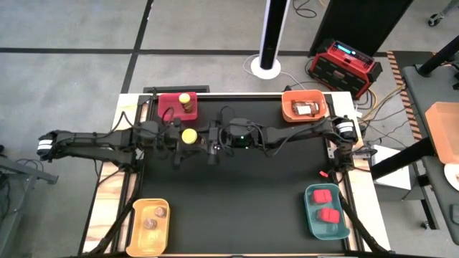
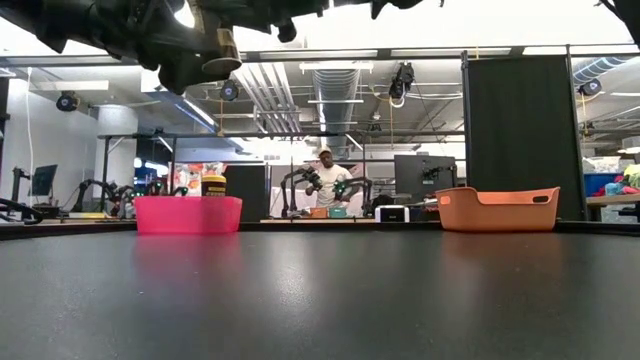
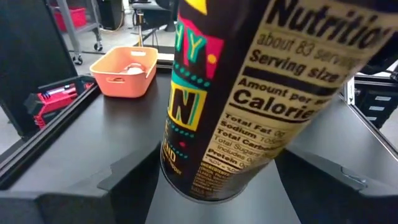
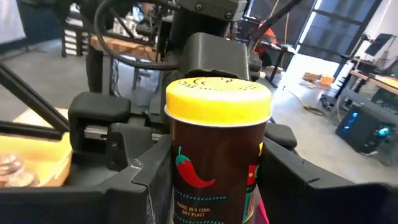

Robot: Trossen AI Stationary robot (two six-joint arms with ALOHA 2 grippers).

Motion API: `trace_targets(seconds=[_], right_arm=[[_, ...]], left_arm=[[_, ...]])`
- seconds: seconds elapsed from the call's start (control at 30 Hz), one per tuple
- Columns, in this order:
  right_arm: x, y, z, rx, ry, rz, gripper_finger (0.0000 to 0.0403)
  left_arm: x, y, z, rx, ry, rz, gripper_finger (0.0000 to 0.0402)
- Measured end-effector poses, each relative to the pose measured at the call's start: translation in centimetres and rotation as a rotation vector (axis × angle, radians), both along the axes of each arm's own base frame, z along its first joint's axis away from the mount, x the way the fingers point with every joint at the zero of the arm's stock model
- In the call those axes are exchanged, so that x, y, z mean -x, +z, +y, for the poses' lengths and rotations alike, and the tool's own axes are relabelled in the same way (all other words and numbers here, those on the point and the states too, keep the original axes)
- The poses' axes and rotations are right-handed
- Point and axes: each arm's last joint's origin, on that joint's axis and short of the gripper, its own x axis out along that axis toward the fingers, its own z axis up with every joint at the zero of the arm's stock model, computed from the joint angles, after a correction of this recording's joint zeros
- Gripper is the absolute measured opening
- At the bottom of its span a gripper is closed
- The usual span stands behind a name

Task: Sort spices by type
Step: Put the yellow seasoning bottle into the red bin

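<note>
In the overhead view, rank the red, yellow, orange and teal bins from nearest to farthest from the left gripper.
1. Red bin, at the view's top, right beside the left gripper.
2. Yellow bin, bottom-left corner.
3. Orange bin, top right.
4. Teal bin, bottom-right corner.

The worktop [image 1: 244,201] is showing matte black. Above its middle, a dark brown jar [image 4: 217,162] is wearing a bright yellow lid — its label is carrying a red chilli, teal and pink bands, and black nutrition lettering on cream. At the worktop's far corners a pink-red bin [image 1: 166,107] is holding another yellow-lidded jar [image 1: 185,100], and an orange bin [image 1: 305,106] a brownish packet. At the near corners, a yellow bin [image 1: 149,226] is showing brown round jars — a teal bin [image 1: 326,213], red blocks.
</note>
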Motion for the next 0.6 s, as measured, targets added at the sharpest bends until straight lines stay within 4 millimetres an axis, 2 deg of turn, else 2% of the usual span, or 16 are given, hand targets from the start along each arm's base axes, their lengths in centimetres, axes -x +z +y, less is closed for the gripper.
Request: trace_targets(seconds=[0.23, 0.43, 0.6], right_arm=[[0.2, 1.0, -0.1, 0.048, -0.039, 0.063, 0.0178], [1.3, 2.9, -0.4, 0.120, -0.132, 0.133, 0.0178], [2.0, 2.3, -0.6, 0.168, -0.208, 0.314, 0.0178]], left_arm=[[0.5, 0.0, 0.0, -0.006, 0.018, 0.017, 0.0296], [0.8, -0.3, 0.1, -0.021, 0.048, 0.057, 0.0296], [0.9, 0.0, 0.1, -0.040, 0.047, 0.028, 0.0296]])
